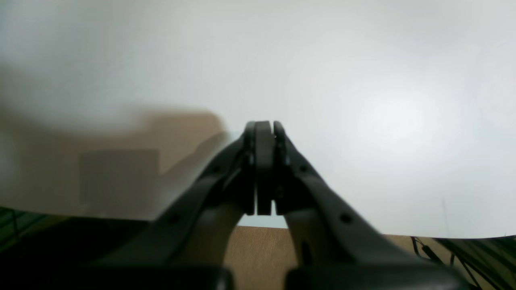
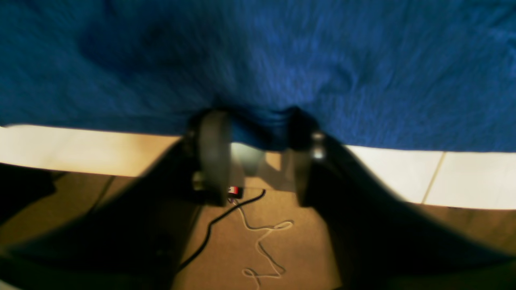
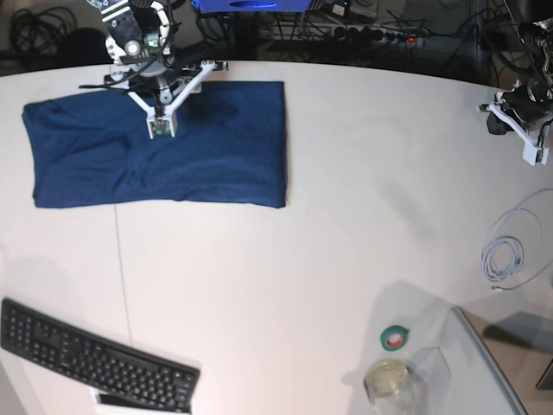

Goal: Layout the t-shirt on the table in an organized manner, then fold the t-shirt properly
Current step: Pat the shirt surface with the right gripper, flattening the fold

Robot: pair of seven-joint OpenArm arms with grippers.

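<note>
Navy t-shirt (image 3: 155, 156) folded, long axis left-right, table (image 3: 346, 216)

No readable text, brand, no. or sign is seen in any view. Key legends on the flat black plastic keyboard (image 3: 97, 363) are too small to be made out, and the small white label strip under its front edge (image 3: 138, 403) is blank at this res. Nothing is printed on the plain dark navy-blue soft fabric t-shirt (image 3: 216, 147), and the small green-and-red tape roll (image 3: 396, 338) shows colour only, no lettering.
</note>
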